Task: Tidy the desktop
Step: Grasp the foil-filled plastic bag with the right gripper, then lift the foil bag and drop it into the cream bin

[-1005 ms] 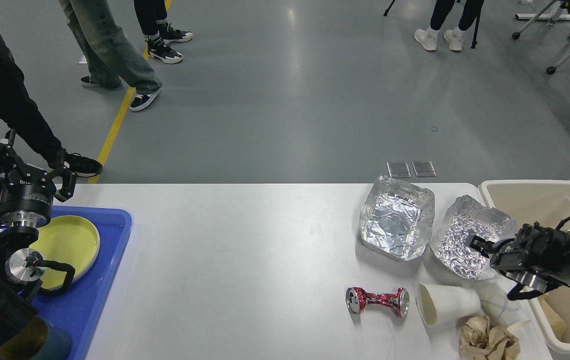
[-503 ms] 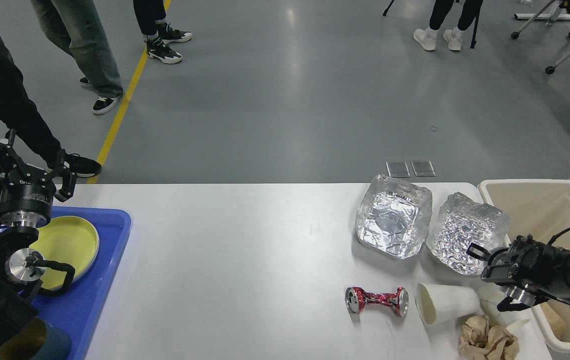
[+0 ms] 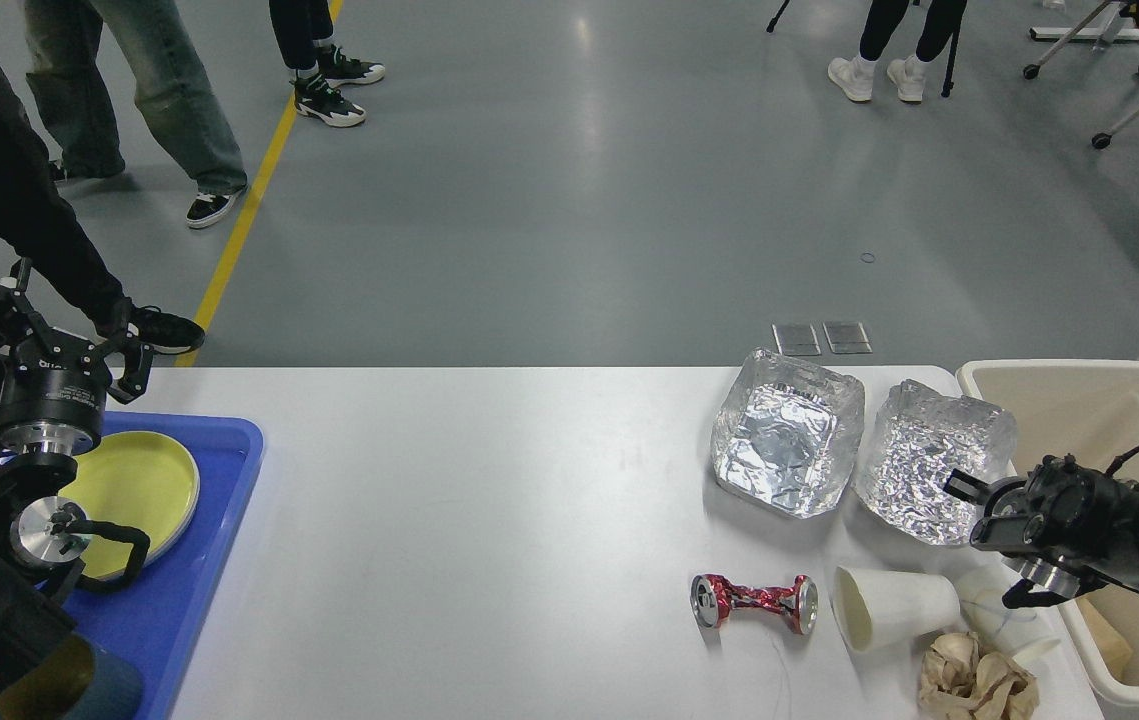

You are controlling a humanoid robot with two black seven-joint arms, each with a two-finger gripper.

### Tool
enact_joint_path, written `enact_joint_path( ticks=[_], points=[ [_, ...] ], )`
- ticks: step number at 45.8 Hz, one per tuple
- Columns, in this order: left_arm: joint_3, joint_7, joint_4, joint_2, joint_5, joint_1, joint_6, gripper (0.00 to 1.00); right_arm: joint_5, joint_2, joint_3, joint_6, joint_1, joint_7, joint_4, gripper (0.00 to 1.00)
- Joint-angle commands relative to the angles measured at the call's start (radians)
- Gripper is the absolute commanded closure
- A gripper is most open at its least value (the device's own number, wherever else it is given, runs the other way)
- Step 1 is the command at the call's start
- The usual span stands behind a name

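On the right end of the bench, the white tabletop filling the lower half of the head view, litter is clustered: two foil trays side by side at the far edge, left foil tray and right foil tray, then nearer a crushed red can, a paper cup on its side with mouth facing left, a clear cup lying just right of it, and crumpled brown paper. A beige bin sits off the right edge. Right tool hangs over the gap between right foil tray and clear cup, fingers spread wide, holding nothing. Left tool parked above a blue tray that carries a yellow plate, fingers splayed apart, empty. Step in hand looks like picking a piece of trash for the bin; target probably the clear cup or the foil tray, cannot tell which. To do it well: commit to one item, drop low enough that both fingers straddle the wall or rim, close gently since foil and thin cups crush and slip, lift clear of neighbours before swinging right. Risk: nudging the paper cup so it rolls.
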Motion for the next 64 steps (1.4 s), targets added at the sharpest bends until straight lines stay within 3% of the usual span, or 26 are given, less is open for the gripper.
enact_joint_path(
  ticks=[1,10,26,41,57,64],
  points=[
    [0.000,0.000,0.000,0.000,0.000,0.000,0.000,0.04,-0.003,-0.003,-0.005,0.005,0.001,0.000,0.004,1.00],
    [0.000,0.000,0.000,0.000,0.000,0.000,0.000,0.04,-0.005,-0.018,-0.008,0.005,0.018,0.002,0.004,1.00],
    [0.000,0.000,0.000,0.000,0.000,0.000,0.000,0.04,-0.024,-0.148,-0.059,0.017,0.188,0.005,0.047,1.00],
    [0.000,0.000,0.000,0.000,0.000,0.000,0.000,0.04,-0.024,-0.273,-0.051,0.026,0.500,0.006,0.253,1.00],
    [0.000,0.000,0.000,0.000,0.000,0.000,0.000,0.04,-0.020,-0.273,-0.039,0.247,0.922,0.003,0.421,1.00],
    [0.000,0.000,0.000,0.000,0.000,0.000,0.000,0.04,-0.021,-0.274,-0.028,0.327,0.994,0.003,0.435,1.00]
  ],
)
